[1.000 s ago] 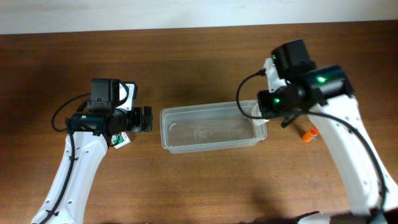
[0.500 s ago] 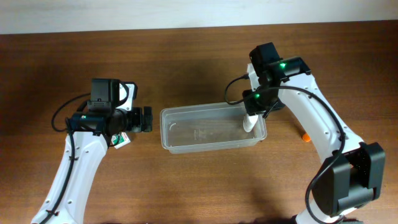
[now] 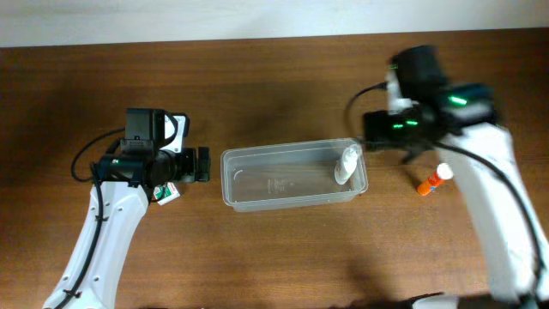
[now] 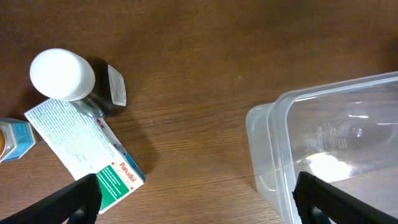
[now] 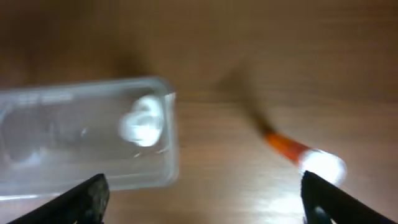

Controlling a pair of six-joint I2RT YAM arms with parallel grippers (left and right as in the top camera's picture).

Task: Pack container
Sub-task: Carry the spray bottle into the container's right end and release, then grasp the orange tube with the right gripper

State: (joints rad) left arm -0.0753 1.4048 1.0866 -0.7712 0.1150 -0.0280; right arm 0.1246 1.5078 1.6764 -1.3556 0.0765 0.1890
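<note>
The container (image 3: 233,190), a clear shallow tub, sits mid-table. A small white bottle (image 3: 346,163) lies inside it at the right end, also blurred in the right wrist view (image 5: 142,124). My right gripper (image 5: 205,205) is open with nothing between its fingers. It hovers over bare wood just right of the container's right end (image 5: 173,149). My left gripper (image 3: 202,164) is open and empty, just left of the container's left wall (image 4: 264,134).
An orange tube with a white cap (image 3: 433,180) lies right of the container, blurred in the right wrist view (image 5: 301,154). Left of the container lie a white-capped bottle (image 4: 62,74), a green and white Panadol box (image 4: 87,152) and a small blue and white item (image 4: 115,87).
My right gripper has opened and let go of the white bottle, which now lies in the container. The right arm has drawn back to the right. The left arm has not moved.
</note>
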